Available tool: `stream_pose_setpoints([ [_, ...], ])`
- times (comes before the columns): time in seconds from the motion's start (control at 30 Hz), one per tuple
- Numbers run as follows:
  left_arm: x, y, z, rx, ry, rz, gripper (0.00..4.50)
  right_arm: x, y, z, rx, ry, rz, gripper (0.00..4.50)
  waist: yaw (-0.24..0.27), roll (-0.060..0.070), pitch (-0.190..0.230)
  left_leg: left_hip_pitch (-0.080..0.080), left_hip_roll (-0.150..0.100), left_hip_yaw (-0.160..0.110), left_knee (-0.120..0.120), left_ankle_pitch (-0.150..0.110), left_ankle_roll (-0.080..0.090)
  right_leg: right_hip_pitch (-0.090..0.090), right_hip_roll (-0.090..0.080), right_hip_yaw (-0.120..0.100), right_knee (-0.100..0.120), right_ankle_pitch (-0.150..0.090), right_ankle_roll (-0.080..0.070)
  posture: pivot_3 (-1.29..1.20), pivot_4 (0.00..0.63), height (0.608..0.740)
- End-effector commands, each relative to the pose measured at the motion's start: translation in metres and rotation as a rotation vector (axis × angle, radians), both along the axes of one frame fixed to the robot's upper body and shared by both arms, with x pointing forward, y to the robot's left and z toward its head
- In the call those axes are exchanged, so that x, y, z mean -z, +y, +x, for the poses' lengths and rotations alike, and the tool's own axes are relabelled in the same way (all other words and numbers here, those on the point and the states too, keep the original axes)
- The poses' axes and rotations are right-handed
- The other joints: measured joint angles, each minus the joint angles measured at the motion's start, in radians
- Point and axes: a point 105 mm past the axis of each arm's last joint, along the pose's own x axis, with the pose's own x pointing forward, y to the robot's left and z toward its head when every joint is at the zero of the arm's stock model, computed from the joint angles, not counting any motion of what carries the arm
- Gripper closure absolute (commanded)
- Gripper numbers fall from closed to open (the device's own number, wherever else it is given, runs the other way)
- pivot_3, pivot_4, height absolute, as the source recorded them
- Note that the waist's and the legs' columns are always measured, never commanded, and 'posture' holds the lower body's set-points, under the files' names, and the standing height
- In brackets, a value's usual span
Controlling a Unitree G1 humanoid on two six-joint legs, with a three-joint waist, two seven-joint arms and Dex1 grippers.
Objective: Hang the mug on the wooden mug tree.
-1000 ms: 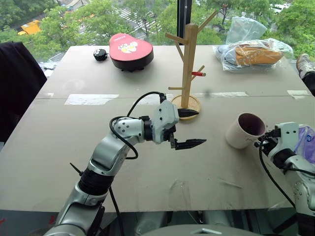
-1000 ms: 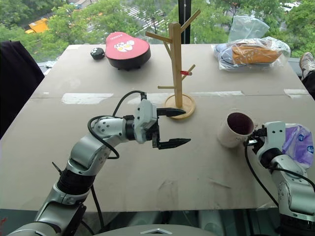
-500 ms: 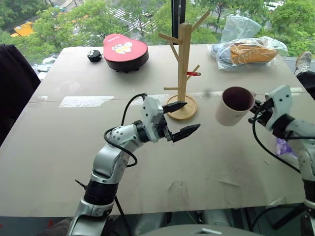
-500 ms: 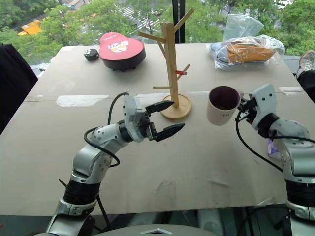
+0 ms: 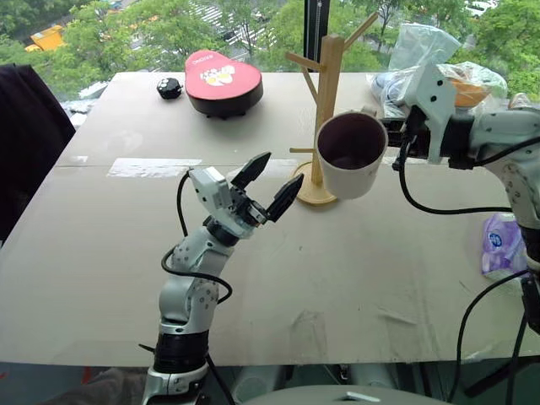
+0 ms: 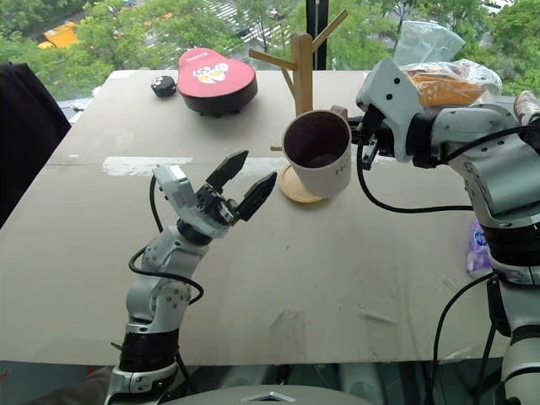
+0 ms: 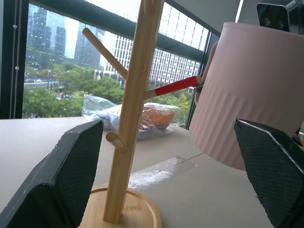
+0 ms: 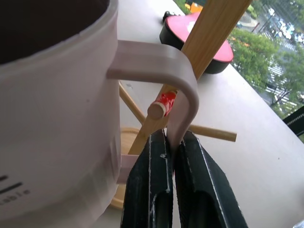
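Mug: the mug [image 5: 351, 155] is hanging in the air just in front of the wooden mug tree's pole, its dark mouth tilting toward the camera and small dark lettering showing low on its side.
Handle: in the right wrist view the loop handle [image 8: 167, 76] is sitting right at the tip of the red-banded peg [image 8: 161, 106] — whether the peg is already entering the loop cannot be told.
Right gripper: the right gripper [image 8: 170, 156] is reaching in from the right of the mug tree, its two black fingers [image 8: 148, 180] pinching together on the lower part of the handle and carrying the mug.
Mug tree: the wooden mug tree [image 5: 326, 93] is standing upright on its round base on the table [image 5: 101, 253], its lower pole partly hidden behind the mug.
Left gripper: the left gripper [image 5: 266, 186] is pointing up toward the mug tree from its near left, fingers spread wide apart and gripping nothing — clear of both the base and the mug.
Behind the mug tree, left: a red-topped black case [image 5: 223, 81] and a small black round object [image 5: 171, 88] are lying near the far table edge.
Behind the mug tree, right: clear plastic bags [image 5: 422, 51] are resting with something orange inside.
Right of the mug tree, nearer: a purple-patterned bag [image 5: 503, 245] is lying by the table's right edge.
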Motion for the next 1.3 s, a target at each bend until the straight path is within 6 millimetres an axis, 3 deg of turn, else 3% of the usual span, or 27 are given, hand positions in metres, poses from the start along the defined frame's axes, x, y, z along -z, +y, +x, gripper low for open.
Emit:
stream_pose_setpoints([
  [0.03, -0.008, -0.002, -0.008, 0.008, -0.051, -0.015, 0.00, -0.016, 0.000, 0.003, 0.016, -0.040, -0.053, 4.49, -0.005, 0.000, 0.000, 0.000, 0.000, 0.000, 0.000, 0.000, 0.000, 0.000, 0.000, 0.000, 0.000, 0.000, 0.000, 0.00, 0.150, 0.740],
  [0.43, -0.005, -0.005, -0.008, 0.010, -0.061, 0.015, 0.00, -0.025, 0.021, 0.013, -0.002, -0.051, -0.101, 4.49, -0.009, 0.000, 0.000, 0.000, 0.000, 0.002, 0.000, 0.000, 0.000, -0.002, 0.000, 0.002, 0.002, 0.000, 0.000, 0.00, 0.150, 0.740],
  [0.7, -0.009, -0.004, -0.007, 0.011, -0.080, -0.002, 0.00, -0.021, 0.021, 0.019, 0.024, -0.042, -0.121, 4.49, -0.009, 0.000, 0.000, 0.000, 0.000, 0.002, 0.000, 0.000, 0.000, -0.002, 0.000, 0.001, 0.003, 0.000, 0.000, 0.00, 0.150, 0.740],
  [1.03, -0.018, -0.005, -0.008, 0.018, -0.130, 0.003, 0.00, -0.026, 0.014, 0.023, 0.067, -0.059, -0.084, 0.05, -0.010, 0.000, 0.000, 0.000, 0.000, 0.002, 0.000, 0.000, 0.000, -0.002, 0.000, 0.002, 0.003, 0.000, 0.000, 0.00, 0.150, 0.740],
  [1.13, -0.015, -0.007, -0.009, 0.028, -0.123, 0.024, 0.00, -0.026, 0.010, 0.024, 0.083, -0.056, -0.071, 0.05, -0.010, 0.000, 0.000, 0.000, 0.000, 0.002, 0.000, 0.000, 0.000, -0.002, 0.000, 0.002, 0.003, 0.000, 0.000, 0.00, 0.150, 0.740],
  [1.3, 0.028, -0.009, -0.009, 0.032, 0.020, 0.231, 0.00, 0.000, -0.016, 0.015, 0.104, 0.037, 0.011, 0.05, -0.006, 0.000, 0.000, 0.000, 0.000, 0.002, 0.000, 0.000, 0.000, -0.002, 0.000, 0.001, 0.003, 0.000, 0.000, 0.00, 0.150, 0.740],
])
